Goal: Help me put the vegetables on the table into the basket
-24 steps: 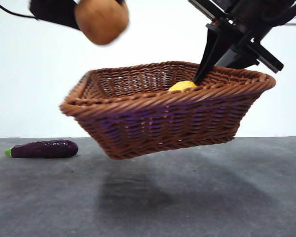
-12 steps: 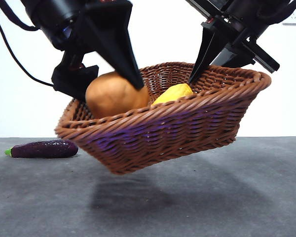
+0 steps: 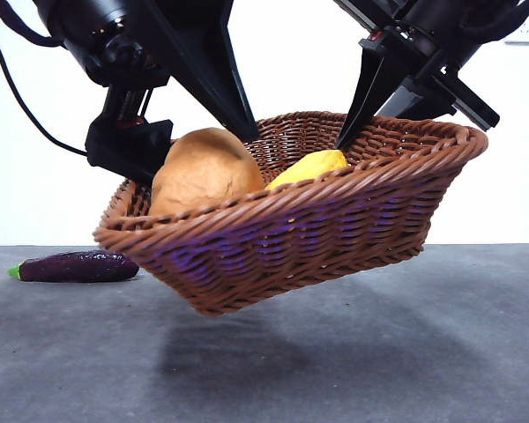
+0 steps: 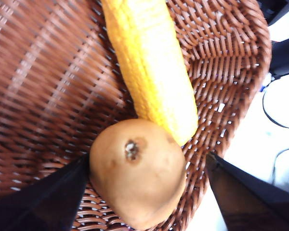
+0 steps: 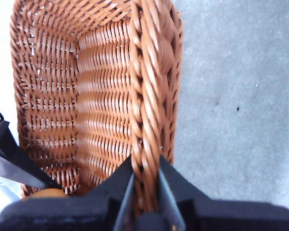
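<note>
Basket point(image 3: 317, 220) hangs clear of the bench point(image 3: 379, 352), tilted, shadow beneath; held aloft seemingly so vegetables can be dropped in from above. Inside: potato point(image 3: 203, 169) at the lower end, touching the yellow bumpy vegetable point(image 3: 310, 166), which lies along the floor beside it. Eggplant point(image 3: 78, 266) lies on the bench, well apart from the basket, not yet collected. Right gripper point(image 5: 145, 185): fingers pressed onto the braided rim point(image 5: 145, 120), one inside the wall, one outside, carrying the basket by that edge. Left gripper point(image 4: 144, 192) is down inside the basket over the potato, fingers spread wide; one finger point(image 4: 48, 192) sits just beside the potato, the other stands apart past the rim. The potato looks released, resting on the weave. Judged: two of three vegetables in; eggplant remains.
</note>
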Robot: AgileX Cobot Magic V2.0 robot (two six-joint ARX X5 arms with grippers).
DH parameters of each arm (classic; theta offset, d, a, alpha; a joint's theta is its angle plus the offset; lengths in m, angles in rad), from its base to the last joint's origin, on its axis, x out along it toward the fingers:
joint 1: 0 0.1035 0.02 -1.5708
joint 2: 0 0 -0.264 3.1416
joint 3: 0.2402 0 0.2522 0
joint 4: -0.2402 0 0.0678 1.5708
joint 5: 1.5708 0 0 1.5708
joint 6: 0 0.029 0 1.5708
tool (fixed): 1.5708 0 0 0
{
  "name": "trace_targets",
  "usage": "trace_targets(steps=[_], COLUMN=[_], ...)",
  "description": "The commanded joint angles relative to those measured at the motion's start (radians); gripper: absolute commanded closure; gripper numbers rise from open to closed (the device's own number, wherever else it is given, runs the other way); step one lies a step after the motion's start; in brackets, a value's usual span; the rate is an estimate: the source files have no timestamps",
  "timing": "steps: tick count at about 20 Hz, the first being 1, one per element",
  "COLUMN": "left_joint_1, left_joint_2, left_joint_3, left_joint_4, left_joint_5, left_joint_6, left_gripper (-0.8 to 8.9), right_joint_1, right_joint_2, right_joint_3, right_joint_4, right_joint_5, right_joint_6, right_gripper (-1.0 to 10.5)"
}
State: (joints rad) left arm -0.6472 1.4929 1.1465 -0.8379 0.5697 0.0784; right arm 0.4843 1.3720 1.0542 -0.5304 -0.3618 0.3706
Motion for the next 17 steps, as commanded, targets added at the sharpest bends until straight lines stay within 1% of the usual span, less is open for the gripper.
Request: trace_targets(steps=[1, 5, 7, 8, 11, 12, 13, 15, 16, 17], left_joint_1=[0.02, 0.098, 0.156, 0.184, 0.294, 0.332, 0.367, 0.433, 0.446, 0.45], left_joint_2=[-0.057, -0.152, -0.177, -0.183, -0.182, -0.182, -0.181, -0.157, -0.137, -0.114], left_joint_3=[0.037, 0.187, 0.283, 0.328, 0.444, 0.452, 0.452, 0.452, 0.452, 0.452], left_joint_4=[-0.017, -0.052, -0.097, -0.118, -0.163, -0.163, -0.162, -0.134, -0.12, -0.108], left_joint_5=[0.007, 0.006, -0.006, -0.05, -0.278, -0.315, -0.329, -0.33, -0.328, -0.328], left_joint_6=[0.001, 0.002, 0.049, 0.087, 0.277, 0.336, 0.383, 0.441, 0.472, 0.517], left_gripper=[4.05, 4.05, 4.05, 4.05, 4.05, 4.05, 4.05, 4.05, 4.05, 4.05], right_joint_1=[0.0, 0.0, -0.001, -0.001, -0.001, -0.003, -0.01, -0.028, -0.029, -0.032], right_joint_2=[-0.001, -0.002, -0.006, -0.013, -0.082, -0.112, -0.142, -0.201, -0.229, -0.258], right_joint_3=[-0.004, -0.003, -0.002, -0.002, -0.002, 0.0, 0.002, 0.006, 0.007, 0.009], right_joint_4=[0.02, 0.02, 0.021, 0.021, 0.022, 0.021, 0.021, 0.021, 0.013, -0.006], right_joint_5=[-0.016, -0.024, -0.064, -0.066, -0.066, -0.066, -0.074, -0.113, -0.124, -0.125], right_joint_6=[0.017, 0.018, 0.017, 0.014, -0.002, -0.006, -0.008, -0.008, -0.01, -0.028], right_gripper=[9.6, 9.6, 9.6, 9.6, 9.6, 9.6, 9.6, 9.6, 9.6, 9.6])
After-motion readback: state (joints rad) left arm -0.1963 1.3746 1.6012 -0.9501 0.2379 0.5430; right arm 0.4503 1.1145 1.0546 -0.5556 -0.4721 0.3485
